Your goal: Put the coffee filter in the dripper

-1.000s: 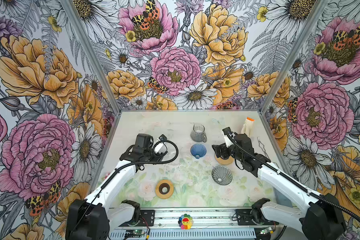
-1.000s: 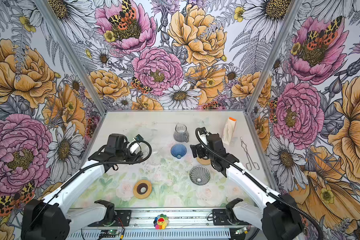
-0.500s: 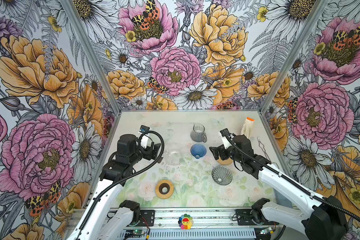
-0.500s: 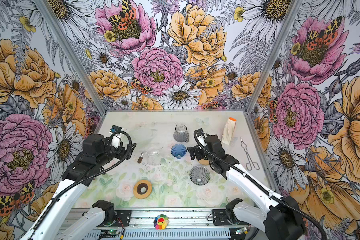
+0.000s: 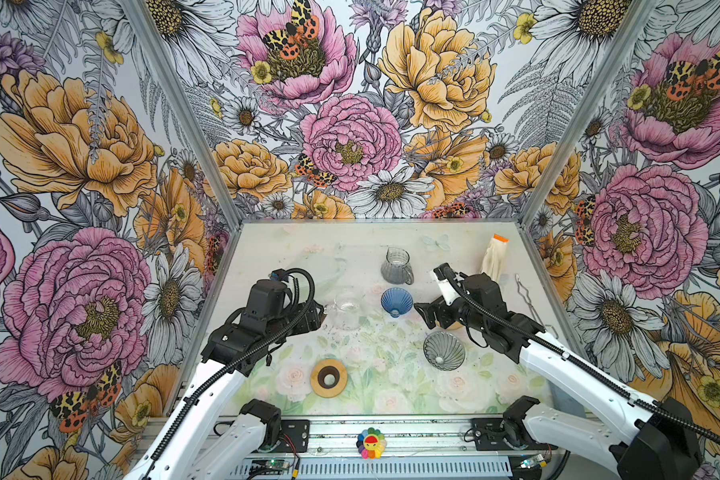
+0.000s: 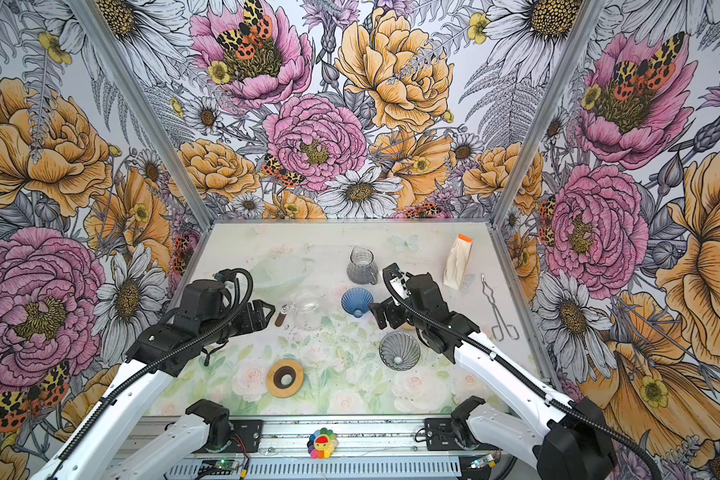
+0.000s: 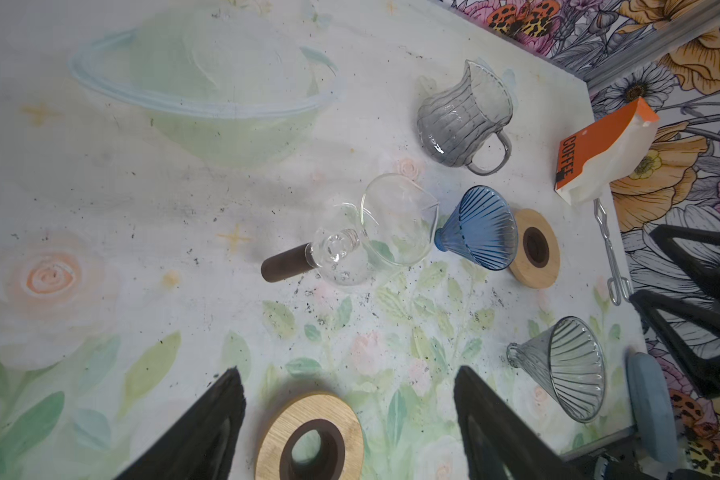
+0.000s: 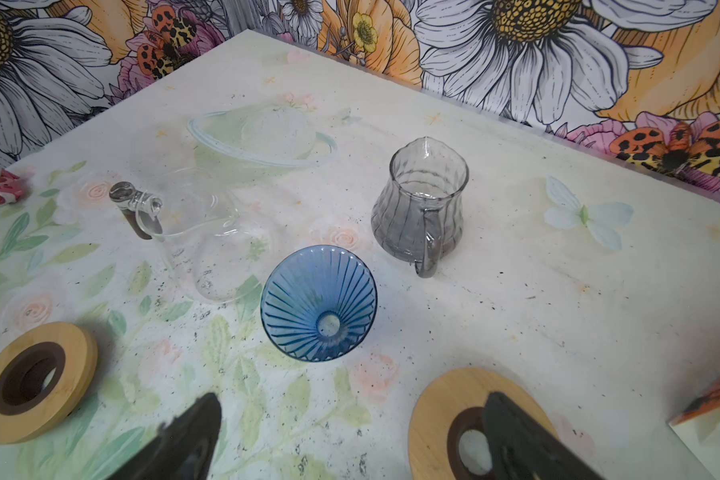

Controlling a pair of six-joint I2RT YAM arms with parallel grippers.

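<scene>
In both top views the pack of coffee filters point(image 5: 495, 257) sits at the far right of the worktop point(image 5: 292, 249), close to the right arm. The blue dripper point(image 5: 396, 302) stands upright between a clear glass jug point(image 5: 347, 309) and the right pincer point(image 5: 427, 318), with a grey dripper point(image 5: 444, 350) nearer the front. The left pincer point(image 5: 316, 311) hovers just beside the jug. From the left wrist its fingers point(image 7: 200, 428) are spread wide and empty. From the right wrist the fingers point(image 8: 184, 440) are also wide and empty, one over a wooden ring point(image 8: 433, 409); whether it touches, I cannot tell.
</scene>
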